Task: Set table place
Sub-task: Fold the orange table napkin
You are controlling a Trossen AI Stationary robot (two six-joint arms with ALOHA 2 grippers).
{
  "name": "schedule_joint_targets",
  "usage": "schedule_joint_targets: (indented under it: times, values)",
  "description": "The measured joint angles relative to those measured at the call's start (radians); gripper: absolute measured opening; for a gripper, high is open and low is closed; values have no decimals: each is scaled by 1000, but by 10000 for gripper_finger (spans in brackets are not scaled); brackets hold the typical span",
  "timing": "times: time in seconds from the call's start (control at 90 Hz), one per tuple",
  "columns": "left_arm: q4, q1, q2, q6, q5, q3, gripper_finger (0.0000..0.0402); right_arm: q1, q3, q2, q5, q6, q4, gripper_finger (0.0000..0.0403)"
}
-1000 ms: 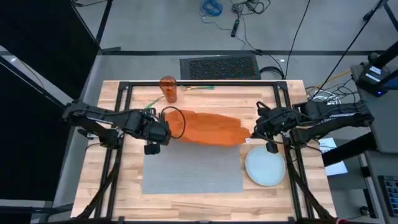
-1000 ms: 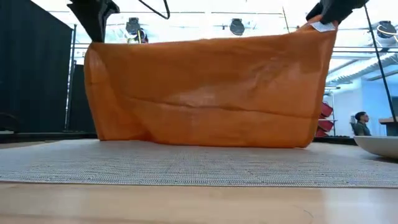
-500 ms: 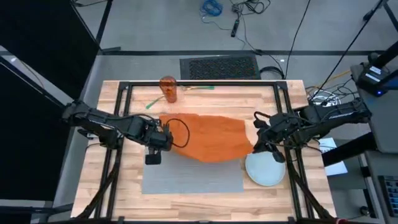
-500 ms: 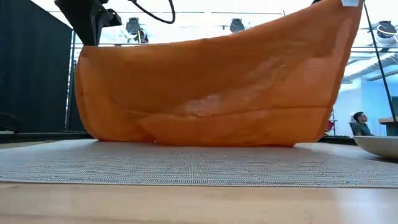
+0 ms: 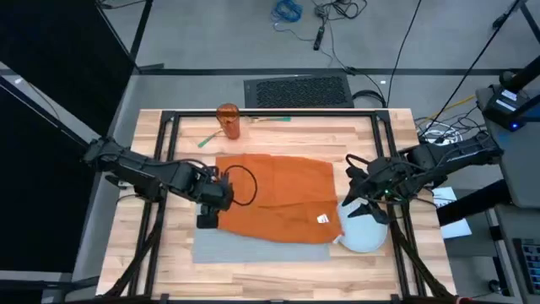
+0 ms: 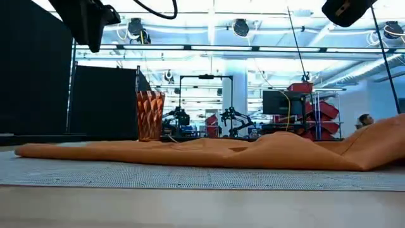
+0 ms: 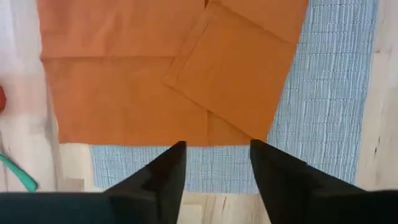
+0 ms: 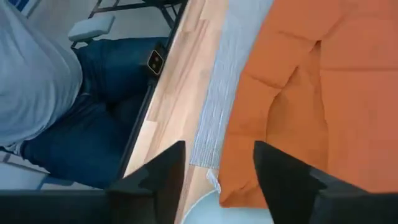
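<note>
The orange napkin (image 5: 274,196) lies spread flat over the grey placemat (image 5: 253,249) on the table (image 5: 177,253). It covers most of the mat. Its near right corner lies on the rim of the pale plate (image 5: 367,236). A folded-over corner (image 7: 233,78) shows in the left wrist view. My left gripper (image 5: 221,194) hovers open above the napkin's left edge. My right gripper (image 5: 359,203) hovers open above the napkin's right edge, beside the plate. In the wrist views, both the left gripper (image 7: 217,168) and the right gripper (image 8: 217,174) have nothing between their fingers.
An orange ribbed cup (image 5: 228,121) stands at the far left, with a green utensil (image 5: 207,139) beside it and another (image 5: 270,119) to its right. A person in jeans (image 8: 68,106) sits past the table's edge in the right wrist view.
Both grippers have carried the napkin's upper corners toward the near edge and down, then let go. The napkin, which hung upright between them with its lower edge on the mat, has fallen flat and spread over the placemat, its right corner on the plate.
</note>
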Motion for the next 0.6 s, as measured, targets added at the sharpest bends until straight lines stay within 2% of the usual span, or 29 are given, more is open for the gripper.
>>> schedule_joint_targets:
  times: [0.156,0.322,0.467,0.6]
  values:
    - [68,0,-1,7,-1,-22,178,0,-31,5,24,41,0,195]
    - [190,14,-1,53,1,-133,178,0,-152,10,5,72,112,185]
    - [312,84,0,37,5,-247,178,0,-247,10,-56,91,269,174]
    - [428,165,0,39,83,-328,178,0,-272,10,-62,87,312,168]
